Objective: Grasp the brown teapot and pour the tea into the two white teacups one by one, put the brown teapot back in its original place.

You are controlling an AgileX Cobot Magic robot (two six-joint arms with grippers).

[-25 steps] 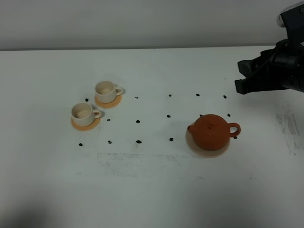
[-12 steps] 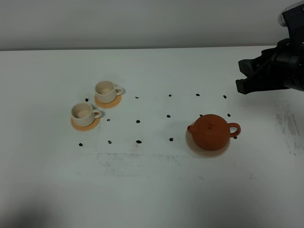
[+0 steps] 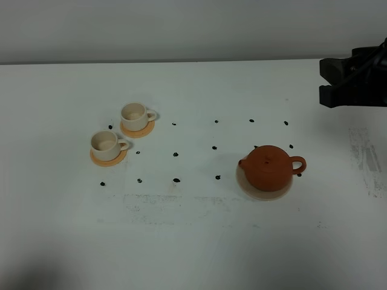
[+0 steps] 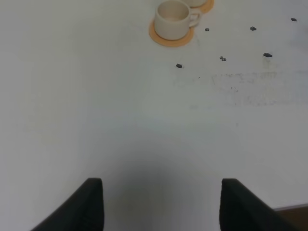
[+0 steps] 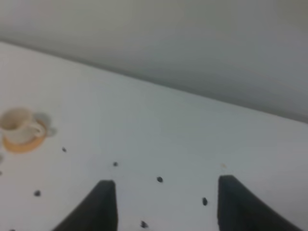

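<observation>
The right claw [image 3: 323, 81] hangs over the far right corner of the desk [image 3: 193, 241], its fingers spread wide and gripping nothing. The left claw [image 4: 161, 207] is also wide and holds nothing. The brown teapot [image 3: 269, 168] sits on a pale round disc [image 3: 264, 194], right of centre. The nearer teacup [image 3: 106, 144] and farther teacup [image 3: 134, 114] stand on orange coasters [image 3: 110, 161] at the left, well apart from the teapot.

A big white bench [image 3: 60, 235] has little black dots [image 3: 176, 154] in rows. Behind it stands a plain grey wall [image 3: 181, 27]. Faint grey smudges [image 3: 364, 158], maybe scuffs, mark the bench.
</observation>
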